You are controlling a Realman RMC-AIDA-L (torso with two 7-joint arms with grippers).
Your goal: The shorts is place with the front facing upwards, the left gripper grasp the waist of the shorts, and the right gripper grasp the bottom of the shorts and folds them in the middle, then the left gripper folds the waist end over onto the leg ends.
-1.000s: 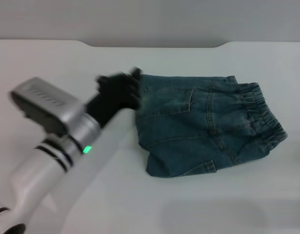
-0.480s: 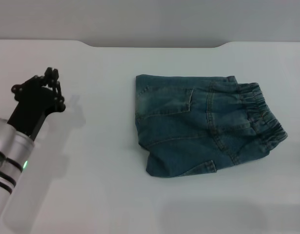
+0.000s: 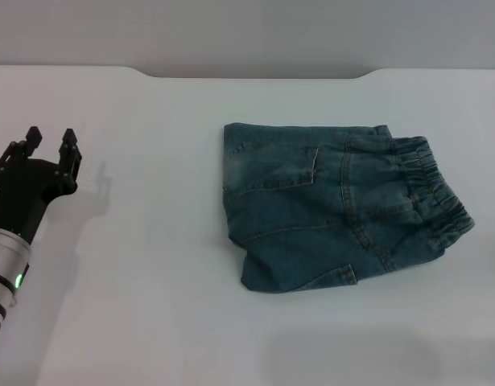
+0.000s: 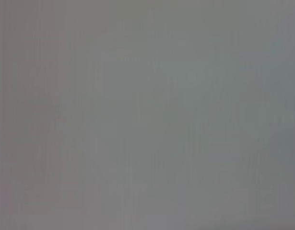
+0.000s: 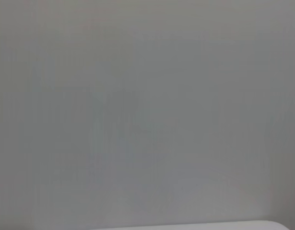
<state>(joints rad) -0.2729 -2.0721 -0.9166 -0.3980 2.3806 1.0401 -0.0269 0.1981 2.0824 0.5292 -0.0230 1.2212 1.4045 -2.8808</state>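
With the shorts lying folded, the left gripper hung well apart, fingers spread and empty; right gripper unseen.

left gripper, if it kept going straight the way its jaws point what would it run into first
Likely nothing close: the left gripper, jaws open, points toward the table's far edge, over bare surface. The shorts lie well off to its right, outside that line. Its height above the table is unclear.
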